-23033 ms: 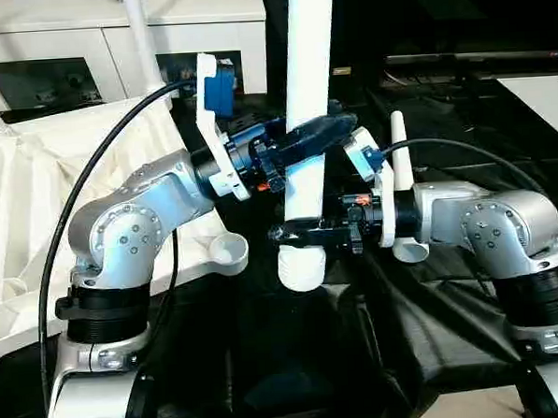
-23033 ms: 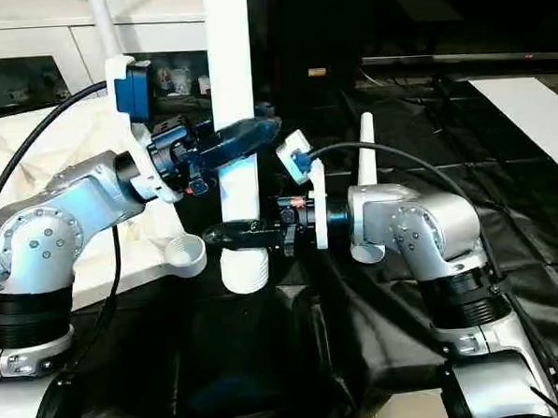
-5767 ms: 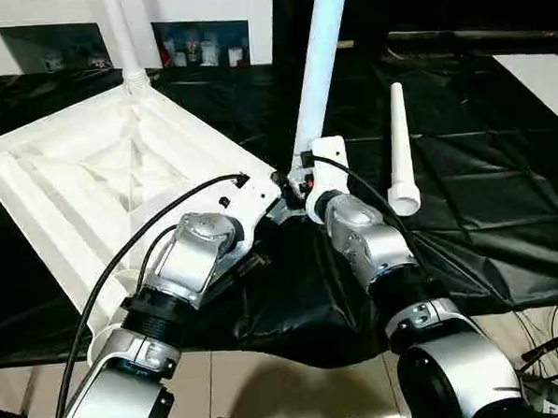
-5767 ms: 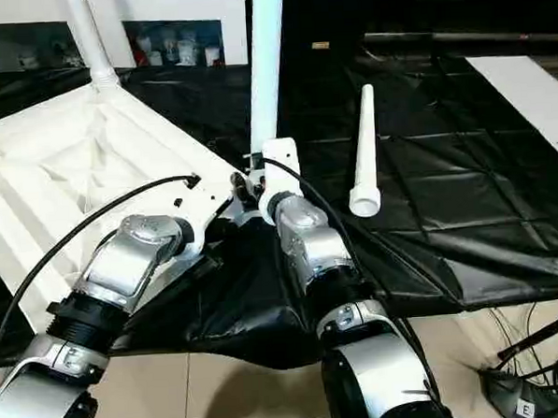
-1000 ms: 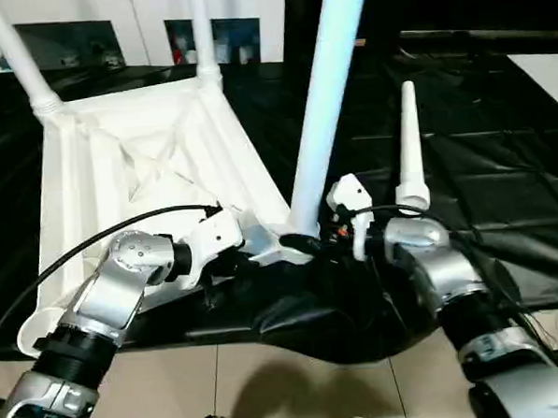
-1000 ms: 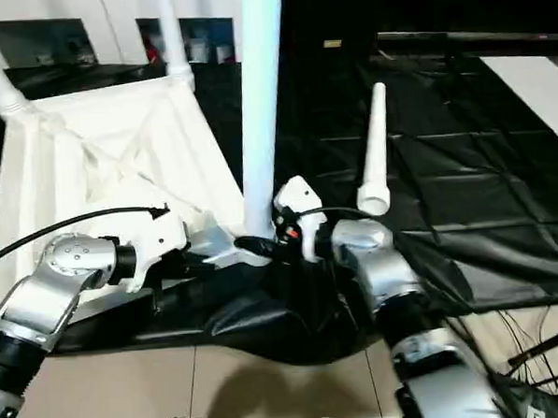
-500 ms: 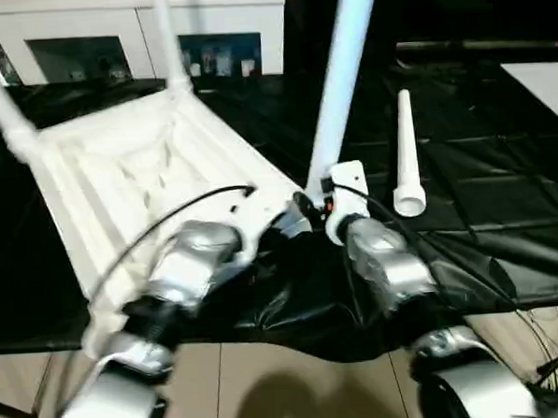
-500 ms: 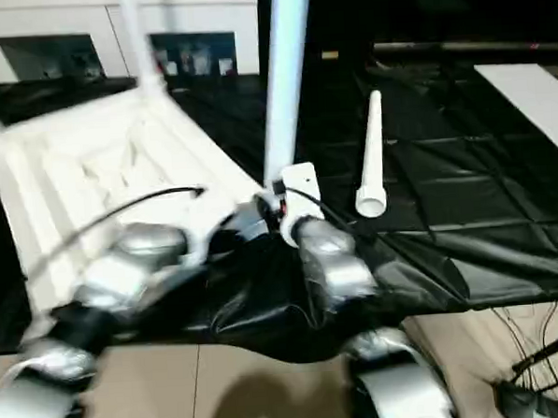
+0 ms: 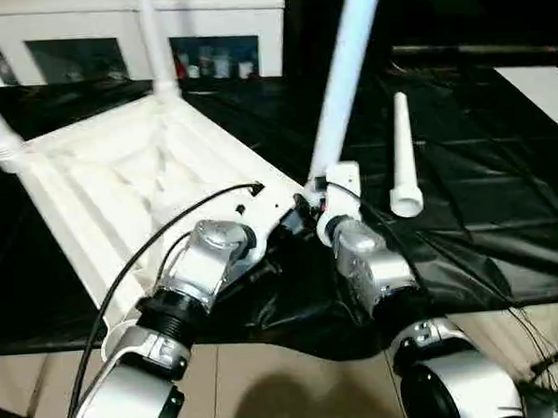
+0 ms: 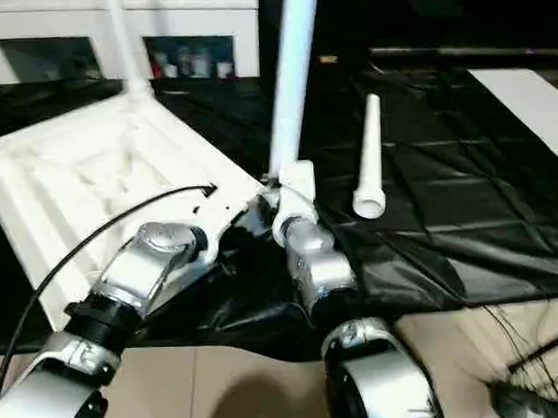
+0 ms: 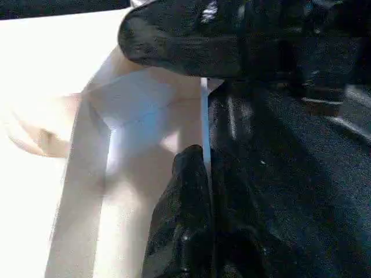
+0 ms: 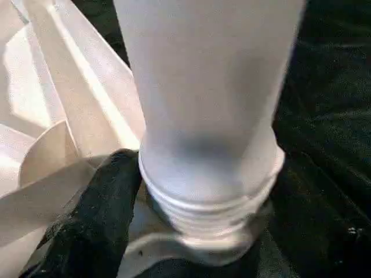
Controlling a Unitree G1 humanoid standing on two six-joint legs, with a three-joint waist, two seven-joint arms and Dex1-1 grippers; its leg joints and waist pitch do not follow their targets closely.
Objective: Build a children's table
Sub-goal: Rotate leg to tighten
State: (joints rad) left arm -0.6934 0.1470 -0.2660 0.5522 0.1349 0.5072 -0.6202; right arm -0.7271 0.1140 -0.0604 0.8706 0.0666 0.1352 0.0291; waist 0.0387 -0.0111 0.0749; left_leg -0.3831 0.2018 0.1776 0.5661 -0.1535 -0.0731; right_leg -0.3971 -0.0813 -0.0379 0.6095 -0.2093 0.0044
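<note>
The children's table (image 9: 118,180) is lying upside down on the black-sheeted counter (image 9: 503,197), its rimmed underside facing up. Two legs (image 9: 153,38) are standing in the far corner sockets, and a third leg (image 9: 342,75) is rising from the near corner between the two arms. A loose leg (image 9: 403,156) is lying on the counter, well apart to the right. The left gripper (image 11: 185,191), jaws almost closed, is most likely pinching the tabletop's rim near that corner. The right gripper (image 12: 191,255) is sitting at the ribbed end (image 12: 208,214) of the third leg, one black finger (image 12: 93,220) beside it; whether those jaws are gripping it cannot be told.
</note>
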